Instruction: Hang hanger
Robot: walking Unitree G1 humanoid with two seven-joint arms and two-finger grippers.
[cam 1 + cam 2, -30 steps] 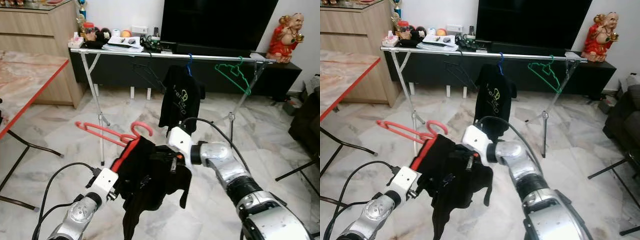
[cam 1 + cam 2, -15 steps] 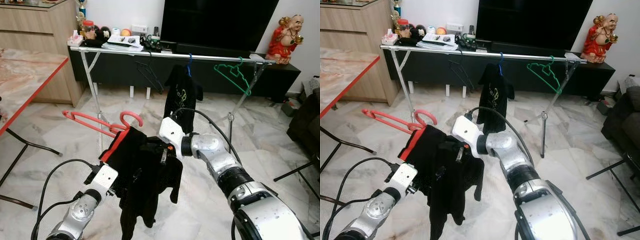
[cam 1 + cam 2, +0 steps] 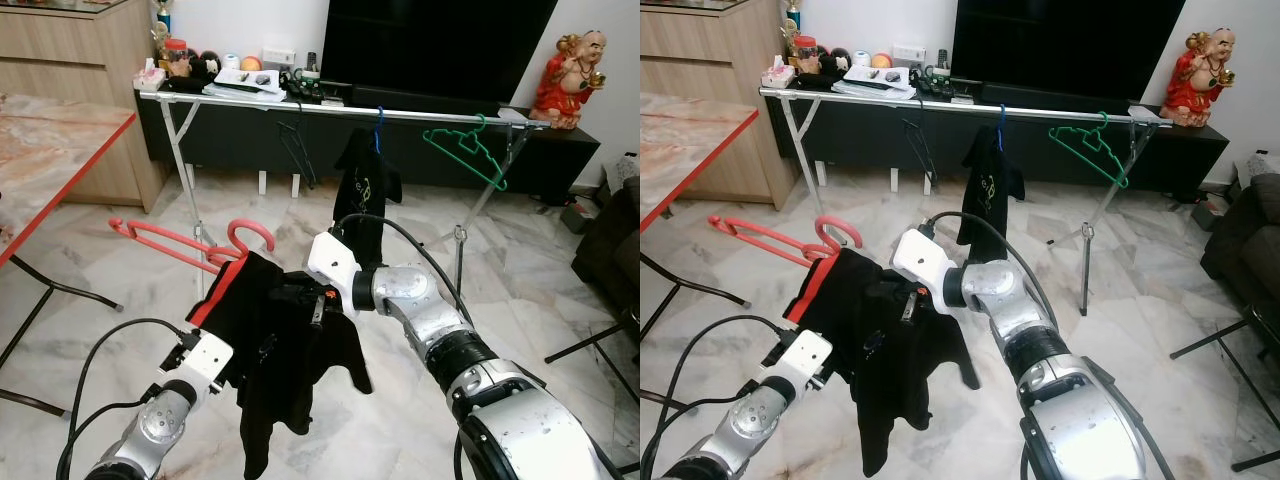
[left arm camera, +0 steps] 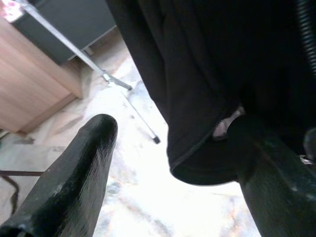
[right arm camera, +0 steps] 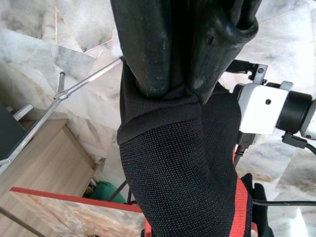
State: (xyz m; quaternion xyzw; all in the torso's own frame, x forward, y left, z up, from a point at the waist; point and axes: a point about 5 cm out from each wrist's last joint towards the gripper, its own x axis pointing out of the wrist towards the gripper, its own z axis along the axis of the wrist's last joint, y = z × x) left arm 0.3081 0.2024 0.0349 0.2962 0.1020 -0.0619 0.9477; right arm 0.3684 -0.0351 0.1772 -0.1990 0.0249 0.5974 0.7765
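Note:
A red hanger (image 3: 170,238) carries a black garment (image 3: 285,355) with red trim, held low in front of me. My right gripper (image 5: 170,84) is shut on a fold of the garment near its top; in the left eye view it sits at the garment's upper right (image 3: 298,298). My left gripper (image 4: 170,126) is below the garment's left side with its fingers (image 4: 74,168) spread, and the hem rests against one of them. Beyond stands a silver clothes rack (image 3: 300,108).
On the rack hang a black hanger (image 3: 298,150), a black T-shirt (image 3: 365,185) on a blue hanger and a green hanger (image 3: 465,145). A red-edged table (image 3: 60,150) is to the left, a dark sofa (image 3: 620,230) to the right, a TV console (image 3: 420,135) behind.
The hanger with the garment has moved left and slightly up, and my right arm has reached further left with it. The garment now hangs longer below.

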